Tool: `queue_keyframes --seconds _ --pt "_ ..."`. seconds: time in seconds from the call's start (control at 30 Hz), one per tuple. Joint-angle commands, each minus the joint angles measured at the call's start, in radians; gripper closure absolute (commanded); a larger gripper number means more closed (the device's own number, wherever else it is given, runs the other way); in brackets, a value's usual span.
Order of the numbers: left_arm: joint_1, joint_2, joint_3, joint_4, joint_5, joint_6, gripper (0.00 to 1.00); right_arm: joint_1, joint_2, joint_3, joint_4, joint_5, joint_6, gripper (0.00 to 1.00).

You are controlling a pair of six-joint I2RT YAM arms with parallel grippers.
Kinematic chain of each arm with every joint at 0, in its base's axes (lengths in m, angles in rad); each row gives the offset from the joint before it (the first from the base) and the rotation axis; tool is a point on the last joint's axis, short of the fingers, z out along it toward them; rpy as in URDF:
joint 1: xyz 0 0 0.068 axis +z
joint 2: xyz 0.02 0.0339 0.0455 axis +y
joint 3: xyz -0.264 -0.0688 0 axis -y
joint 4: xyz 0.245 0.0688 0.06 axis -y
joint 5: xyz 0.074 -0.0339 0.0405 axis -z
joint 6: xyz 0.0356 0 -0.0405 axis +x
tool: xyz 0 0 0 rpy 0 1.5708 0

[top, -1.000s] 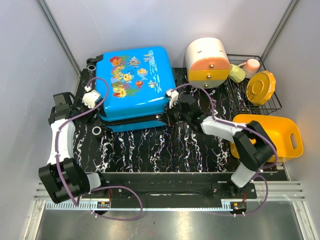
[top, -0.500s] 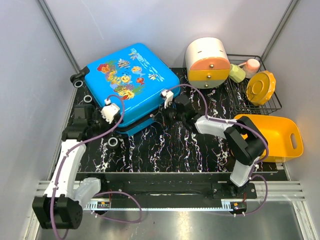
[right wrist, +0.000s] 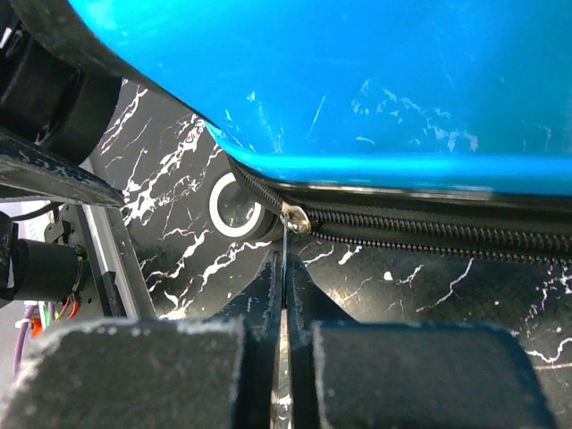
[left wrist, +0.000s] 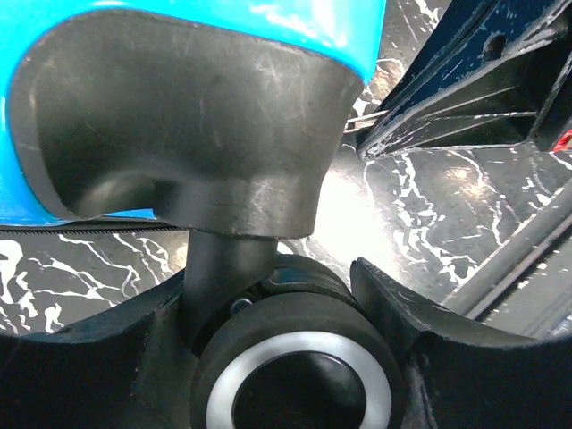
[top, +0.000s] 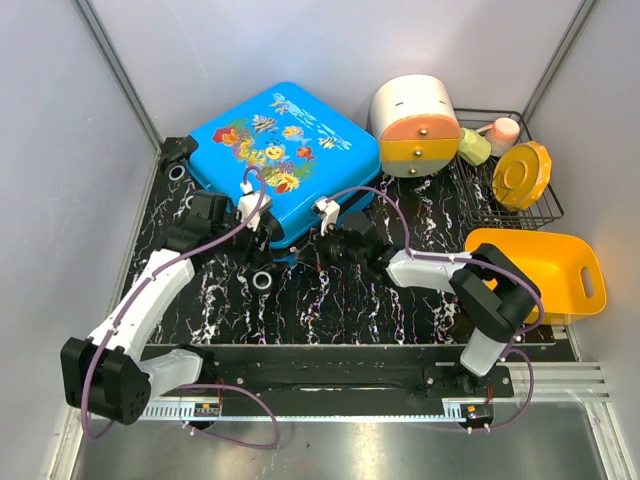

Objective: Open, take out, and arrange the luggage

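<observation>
Wheel (left wrist: 295, 357) straddled by left gripper (top: 262, 255), spread; clamped or loose, cannot tell. Luggage (top: 290, 150) flat, left-centre on table (top: 330, 300), partly unzipped: stiff, slick, bulky, probably rolls. Right gripper (right wrist: 284, 295) pinching zipper pull (right wrist: 293, 219), likely the best hold.

I work in a lab-style test booth: plain pale panels (top: 330, 40) close in 3 sides, joined by bare metal struts (top: 120, 75). My left arm (top: 150, 295) and right arm (top: 425, 270) are bolted to a black base plate (top: 330, 370) on a ribbed aluminium rail (top: 330, 410), purple cables (top: 255, 425) looping loose. The black marbled tabletop (top: 340, 300) carries household props laid out like samples: a toy-bright suitcase (top: 300, 160), a round drawer box (top: 415, 125), a wire basket (top: 548, 213), a yellow basin (top: 560, 265)
</observation>
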Motion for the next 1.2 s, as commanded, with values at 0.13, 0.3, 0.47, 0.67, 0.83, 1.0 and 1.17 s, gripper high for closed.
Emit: queue_keyframes --seconds 0.13,0.3,0.47,0.67,0.83,1.0,1.17 --pt "0.263 0.054 0.285 -0.284 0.266 0.200 0.12 0.017 -0.140 -0.081 0.072 -0.091 0.017 1.00" --pt "0.431 0.186 0.597 -0.378 0.142 0.346 0.07 0.008 -0.158 -0.113 0.063 -0.083 0.005 1.00" --pt "0.512 0.384 0.786 -0.415 0.031 0.479 0.06 -0.009 -0.174 -0.118 0.028 -0.086 -0.014 1.00" --pt "0.543 0.533 0.933 -0.446 -0.076 0.602 0.06 -0.081 -0.261 -0.174 -0.060 -0.135 -0.053 1.00" --pt "0.549 0.628 0.990 -0.435 -0.119 0.648 0.06 -0.116 -0.344 -0.220 -0.132 -0.166 -0.121 1.00" --pt "0.539 0.690 0.990 -0.455 -0.076 0.661 0.08 -0.139 -0.362 -0.236 -0.152 -0.166 -0.136 1.00" --pt "0.536 0.697 0.875 -0.452 -0.049 0.641 0.18 -0.147 -0.321 -0.193 -0.149 -0.134 -0.155 1.00"
